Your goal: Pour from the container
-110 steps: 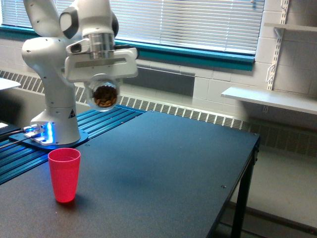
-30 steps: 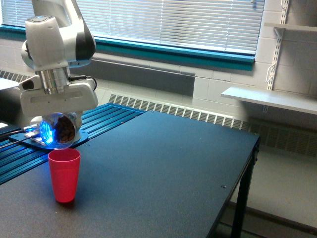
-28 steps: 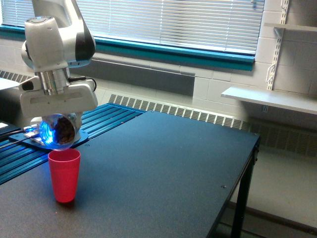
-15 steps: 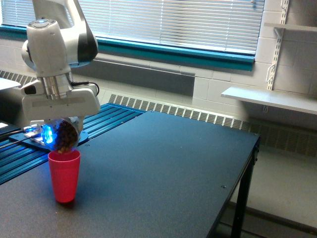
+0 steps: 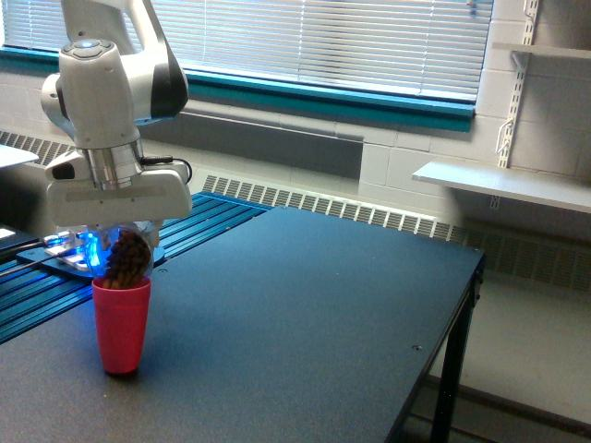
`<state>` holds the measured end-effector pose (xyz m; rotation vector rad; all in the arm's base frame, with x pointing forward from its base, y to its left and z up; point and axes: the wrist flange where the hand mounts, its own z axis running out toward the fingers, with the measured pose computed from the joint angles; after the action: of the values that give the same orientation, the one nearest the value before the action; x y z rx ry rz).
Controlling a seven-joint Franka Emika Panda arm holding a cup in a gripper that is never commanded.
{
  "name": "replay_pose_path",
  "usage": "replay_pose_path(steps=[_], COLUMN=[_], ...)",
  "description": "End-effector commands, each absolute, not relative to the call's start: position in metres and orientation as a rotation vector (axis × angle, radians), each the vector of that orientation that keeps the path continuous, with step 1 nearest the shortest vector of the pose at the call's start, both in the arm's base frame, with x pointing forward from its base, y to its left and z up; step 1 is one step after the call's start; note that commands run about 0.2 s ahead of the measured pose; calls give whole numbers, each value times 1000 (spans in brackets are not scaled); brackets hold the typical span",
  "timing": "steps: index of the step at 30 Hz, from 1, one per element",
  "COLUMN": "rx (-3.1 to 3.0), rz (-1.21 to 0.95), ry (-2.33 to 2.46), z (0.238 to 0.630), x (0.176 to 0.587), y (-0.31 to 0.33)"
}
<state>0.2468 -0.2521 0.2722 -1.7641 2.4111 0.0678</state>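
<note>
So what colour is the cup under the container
Red, opaque plastic, seen plainly in the exterior view.

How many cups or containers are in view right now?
2. The red cup stands on the black table near the exterior view's left; the clear container, in the gripper, is tipped just above its rim.

Black table point(image 5: 323, 305) w/ red cup point(image 5: 121, 325) upright, near left edge.

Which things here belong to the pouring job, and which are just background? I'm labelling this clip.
In the job: the gripper, the clear container with brown bits, the red cup beneath it.
Background: black table, wall shelf, window blinds.
</note>
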Motion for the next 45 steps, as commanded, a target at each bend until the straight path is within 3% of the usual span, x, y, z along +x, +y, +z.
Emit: replay_pose_path(steps=[1, 45], rx=[-1759, -1749], rz=[67, 117], ry=[2424, 2468], z=[275, 287], x=[250, 249], y=[-253, -255])
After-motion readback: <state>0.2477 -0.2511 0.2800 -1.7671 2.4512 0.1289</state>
